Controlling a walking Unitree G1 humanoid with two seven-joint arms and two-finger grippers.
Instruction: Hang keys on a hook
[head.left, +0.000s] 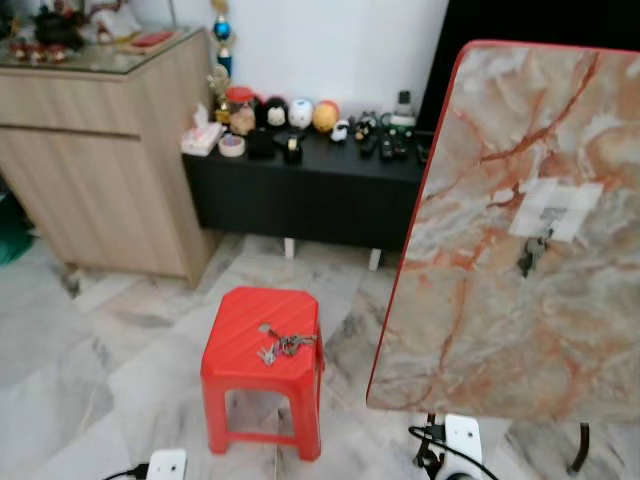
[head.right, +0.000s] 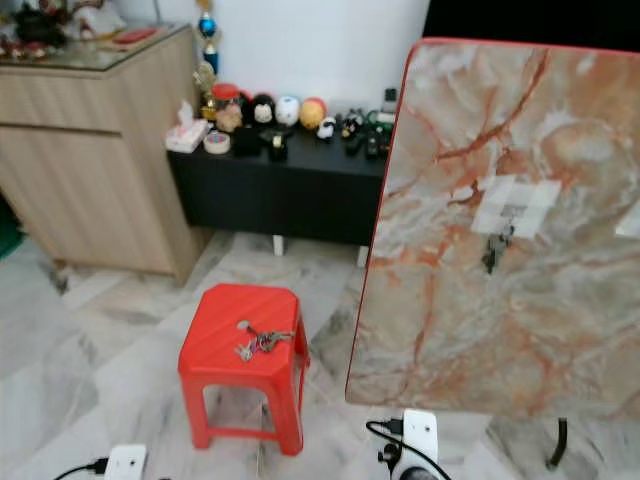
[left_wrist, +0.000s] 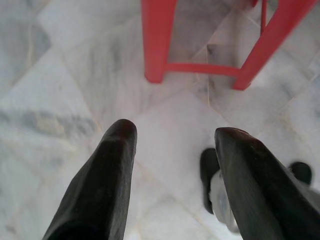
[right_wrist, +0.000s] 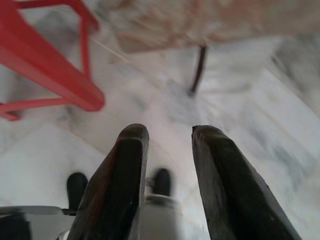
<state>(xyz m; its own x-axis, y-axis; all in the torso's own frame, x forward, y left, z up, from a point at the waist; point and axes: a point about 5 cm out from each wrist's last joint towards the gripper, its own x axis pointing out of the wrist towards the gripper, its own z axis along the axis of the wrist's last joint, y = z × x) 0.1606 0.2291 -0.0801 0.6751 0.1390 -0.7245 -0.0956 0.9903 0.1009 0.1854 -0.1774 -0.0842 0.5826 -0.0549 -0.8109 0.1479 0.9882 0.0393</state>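
Keys (head.left: 281, 345) lie loose on top of the red stool (head.left: 240, 362), untouched. Hook (head.left: 533, 248) sits on a white patch of the tilted marble board (head.left: 500, 300), something dark already hanging there. Left tool (left_wrist: 172, 145) and right tool (right_wrist: 167, 142) both hang low over the floor, fingers spread, holding nothing. Risk: the bunch is flat and splayed, so a pinch may catch one key and drop the rest; the propped board could shift if pushed.

A lived-in home: marble floor tiles (head.left: 90, 380), a wooden sideboard (head.left: 90, 170) in the left corner, and a low black bench (head.left: 310, 190) along the white wall, its top crowded with figurines and trinkets (head.left: 290, 115) (household clutter, nothing commercial).
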